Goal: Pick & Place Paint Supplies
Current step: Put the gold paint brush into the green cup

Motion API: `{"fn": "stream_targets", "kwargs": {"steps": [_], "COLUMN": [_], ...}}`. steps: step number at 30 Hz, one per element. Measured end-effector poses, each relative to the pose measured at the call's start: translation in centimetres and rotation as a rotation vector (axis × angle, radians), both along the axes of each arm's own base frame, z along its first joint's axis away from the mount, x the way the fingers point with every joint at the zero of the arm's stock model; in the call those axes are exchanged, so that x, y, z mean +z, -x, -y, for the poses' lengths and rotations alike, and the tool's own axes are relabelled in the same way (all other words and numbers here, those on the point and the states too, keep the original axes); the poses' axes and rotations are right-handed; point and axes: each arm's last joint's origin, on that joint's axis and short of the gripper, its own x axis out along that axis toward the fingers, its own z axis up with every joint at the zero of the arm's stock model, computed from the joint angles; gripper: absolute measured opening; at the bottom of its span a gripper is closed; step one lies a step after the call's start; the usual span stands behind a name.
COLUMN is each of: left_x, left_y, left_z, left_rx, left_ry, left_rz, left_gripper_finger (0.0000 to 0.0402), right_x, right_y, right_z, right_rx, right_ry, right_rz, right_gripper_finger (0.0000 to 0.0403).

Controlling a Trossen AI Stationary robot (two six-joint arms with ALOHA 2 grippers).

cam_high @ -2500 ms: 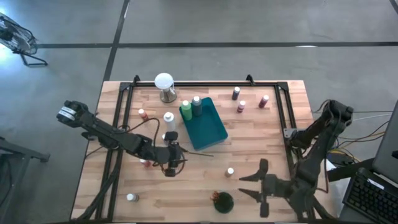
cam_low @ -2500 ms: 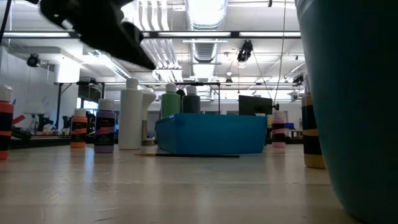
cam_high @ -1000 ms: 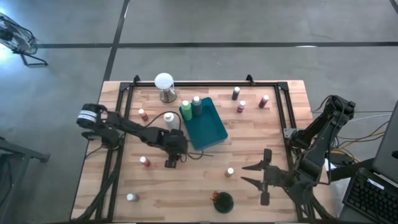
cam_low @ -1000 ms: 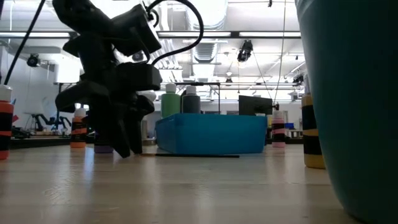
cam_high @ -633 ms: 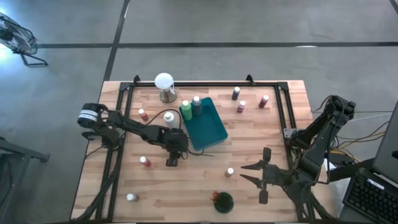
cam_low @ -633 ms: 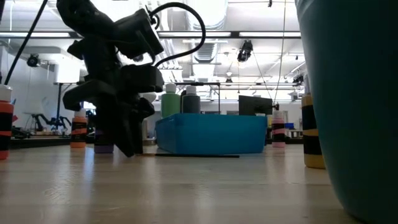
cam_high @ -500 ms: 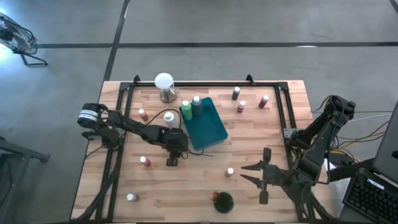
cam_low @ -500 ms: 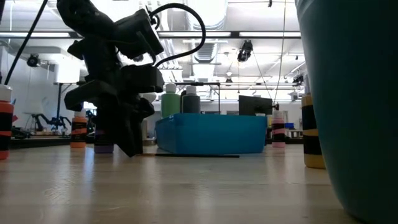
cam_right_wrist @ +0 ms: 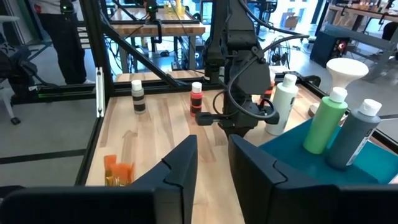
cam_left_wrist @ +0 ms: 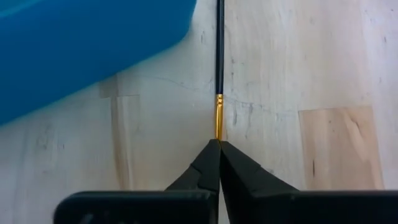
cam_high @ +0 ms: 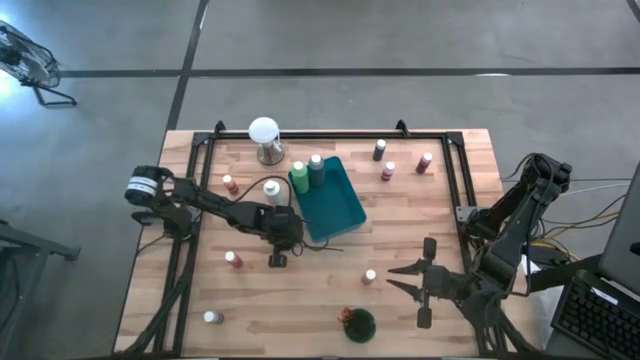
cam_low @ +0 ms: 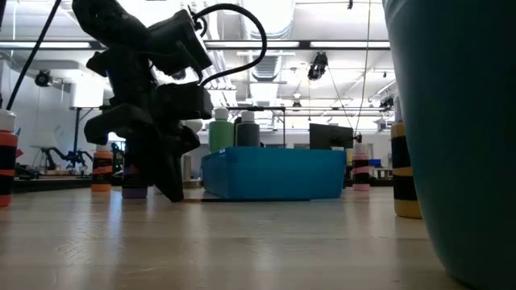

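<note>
A thin black-handled brush (cam_left_wrist: 219, 43) with a gold ferrule lies flat on the wood beside the teal tray (cam_high: 338, 208). It shows as a dark line (cam_low: 250, 201) in the low view. My left gripper (cam_high: 277, 259) (cam_left_wrist: 219, 144) points steeply down, shut at the brush's ferrule end. A green bottle and a grey one stand in the tray's far end. Small white-capped bottles (cam_high: 233, 259) (cam_high: 369, 276) stand scattered on the table. My right gripper (cam_high: 398, 279) (cam_right_wrist: 212, 163) hovers over the near right, open by a narrow gap, holding nothing. My left gripper has its two fingertips closed together at the near end of the brush's gold ferrule (cam_left_wrist: 218, 118); the tip beyond it is hidden between the fingers. The fingers come slanting down from above, in line with the brush. The brush lies flat on the table.
A white globe on a metal base (cam_high: 264, 132) stands at the far edge. A white bottle (cam_high: 271, 191) and a red one (cam_high: 229, 184) stand left of the tray, three dark bottles (cam_high: 388, 170) at the far right. A dark round pot (cam_high: 358, 323) sits near the front edge.
My left gripper has come down by the tray and shut its fingers at the table on the brush's ferrule end. The brush has not moved.
</note>
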Motion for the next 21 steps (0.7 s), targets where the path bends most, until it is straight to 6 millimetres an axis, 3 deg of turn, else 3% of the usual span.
{"fn": "stream_targets", "kwargs": {"steps": [9,21], "left_x": [0.7,4.9], "left_y": [0.6,-0.8], "left_z": [1.6,3.9], "left_rx": [-0.082,-0.190], "left_ry": [-0.072,-0.305], "left_rz": [-0.032,0.032], "left_gripper_finger": [0.0003,0.0001], "right_x": [0.1,0.3], "right_y": [0.1,0.2], "right_z": [0.1,0.4], "right_rx": [0.008,0.001], "right_ry": [0.029,0.017], "right_rz": [-0.004,-0.002], "right_gripper_finger": [0.0096,0.0126]}}
